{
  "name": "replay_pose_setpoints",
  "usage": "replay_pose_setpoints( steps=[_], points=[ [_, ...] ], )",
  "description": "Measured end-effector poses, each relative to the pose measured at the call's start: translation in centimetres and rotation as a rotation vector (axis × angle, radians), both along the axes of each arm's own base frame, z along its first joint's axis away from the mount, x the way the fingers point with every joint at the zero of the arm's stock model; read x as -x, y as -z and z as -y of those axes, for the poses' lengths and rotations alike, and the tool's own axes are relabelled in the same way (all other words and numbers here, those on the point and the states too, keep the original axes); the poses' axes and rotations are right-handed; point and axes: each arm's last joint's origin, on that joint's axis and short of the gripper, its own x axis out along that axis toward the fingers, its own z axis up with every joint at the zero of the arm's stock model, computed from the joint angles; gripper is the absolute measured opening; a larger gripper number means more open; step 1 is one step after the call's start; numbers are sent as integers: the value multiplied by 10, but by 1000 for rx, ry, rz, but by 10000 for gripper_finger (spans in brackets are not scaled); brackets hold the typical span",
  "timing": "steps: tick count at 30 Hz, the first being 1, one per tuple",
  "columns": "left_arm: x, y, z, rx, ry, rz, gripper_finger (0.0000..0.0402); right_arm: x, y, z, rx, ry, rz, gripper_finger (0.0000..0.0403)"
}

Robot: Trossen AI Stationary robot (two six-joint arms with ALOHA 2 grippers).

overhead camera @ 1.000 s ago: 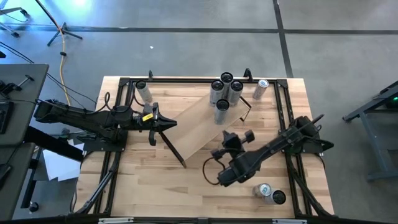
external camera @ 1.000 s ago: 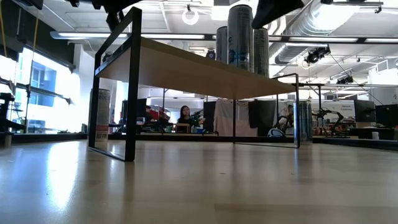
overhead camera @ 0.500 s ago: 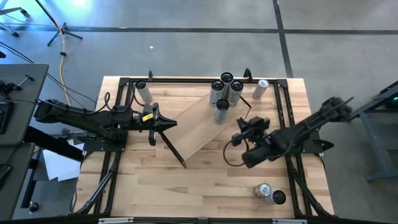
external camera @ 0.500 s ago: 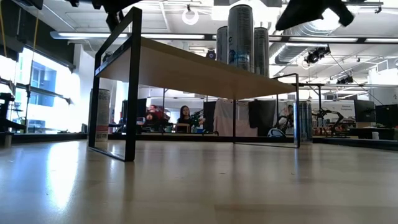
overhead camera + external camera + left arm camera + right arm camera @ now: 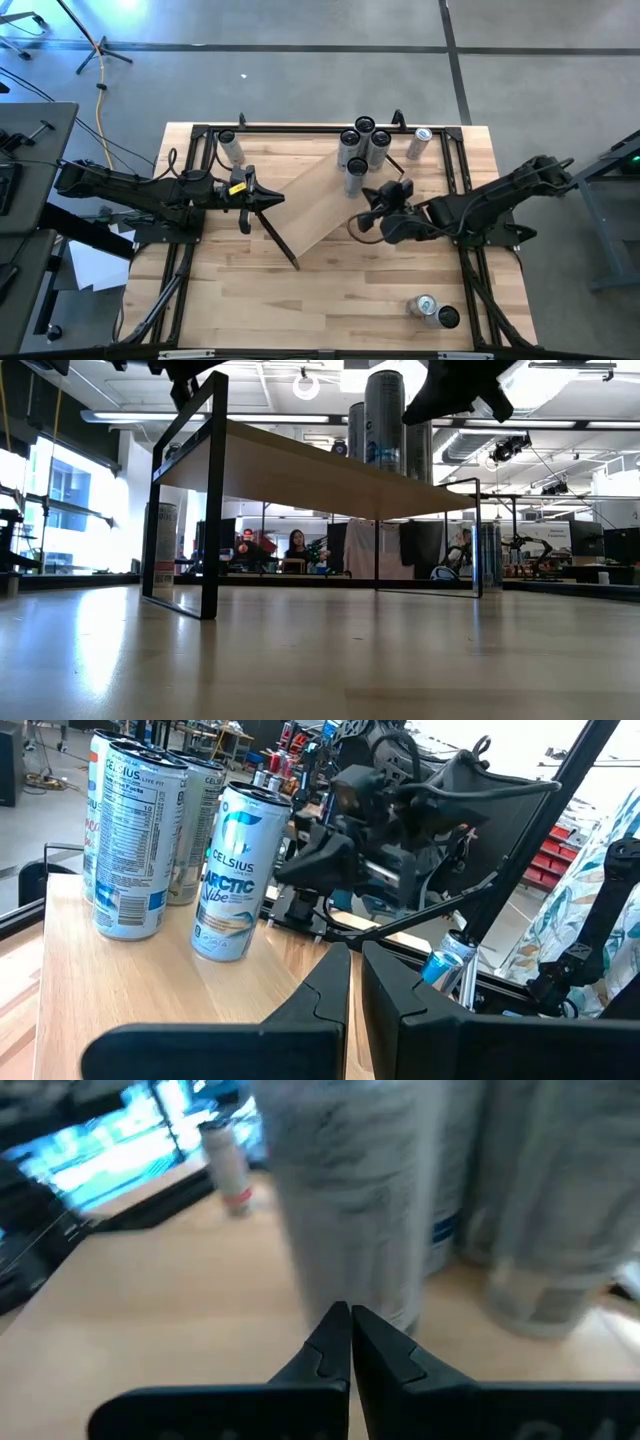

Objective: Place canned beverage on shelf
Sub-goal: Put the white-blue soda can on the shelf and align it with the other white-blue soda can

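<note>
The shelf [image 5: 320, 205], a pale board on black brackets, stands slantwise across the middle of the table. Several cans stand upright on its far right end; the nearest one [image 5: 357, 176] is white and blue [image 5: 235, 870]. My right gripper [image 5: 366, 197] is shut, and its tips [image 5: 350, 1325] are right beside that can's lower side [image 5: 350, 1230]. My left gripper [image 5: 272, 199] is shut and points level over the shelf's left end [image 5: 150, 1010]. My left gripper reaches over the shelf's left end from the table's left; I cannot tell whether it touches the board. My right gripper points at the nearest can's side from the table's right, slanting down; whether its shut tips touch the can I cannot tell.
One can [image 5: 231, 148] stands on the table at the far left. Another can [image 5: 419, 142] stands at the far right, and two cans [image 5: 435, 311] stand near the right front corner. Black frame rails [image 5: 190, 230] run along the table's sides.
My right arm has swung away from the table's near side. Its shut gripper has turned and gone toward the far edge, up to the nearest can on the shelf. The cans and the shelf have stayed where they were.
</note>
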Motion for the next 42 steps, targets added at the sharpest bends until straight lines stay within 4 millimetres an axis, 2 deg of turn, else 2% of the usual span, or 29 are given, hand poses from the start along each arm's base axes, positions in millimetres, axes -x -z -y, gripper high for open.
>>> replay_pose_setpoints(
  steps=[4,7,18,24,42],
  points=[
    [0,0,0,0,0,0,3,1,2,-5,-22,-66,-37,0],
    [0,0,0,0,0,0,3,4,4,-3,11,-35,-64,0],
    [0,0,0,-1,0,-2,3,-1,6,33,39,74,-133,0],
    [0,0,0,-1,0,-2,3,-5,4,41,41,72,-133,0],
    [0,0,0,-1,0,-5,3,-9,-2,22,-8,5,-18,0]
  ],
)
